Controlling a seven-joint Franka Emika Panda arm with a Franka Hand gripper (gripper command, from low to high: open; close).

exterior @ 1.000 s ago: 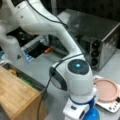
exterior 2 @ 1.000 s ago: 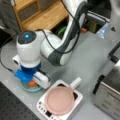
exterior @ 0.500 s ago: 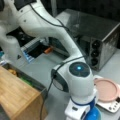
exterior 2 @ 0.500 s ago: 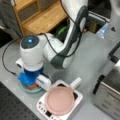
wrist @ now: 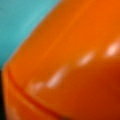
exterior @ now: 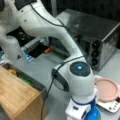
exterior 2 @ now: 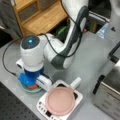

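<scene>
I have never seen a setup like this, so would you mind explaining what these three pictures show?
The white jointed machine is a robot arm; its blue gripper hangs low over a teal plate on the grey table. Two cameras off the arm watch the scene in both front views; the third sits on the wrist, so close that an orange object on teal fills it. Beside the plate stands a white hot plate carrying a pink pan. A metal oven and a wooden shelf stand nearby.
</scene>
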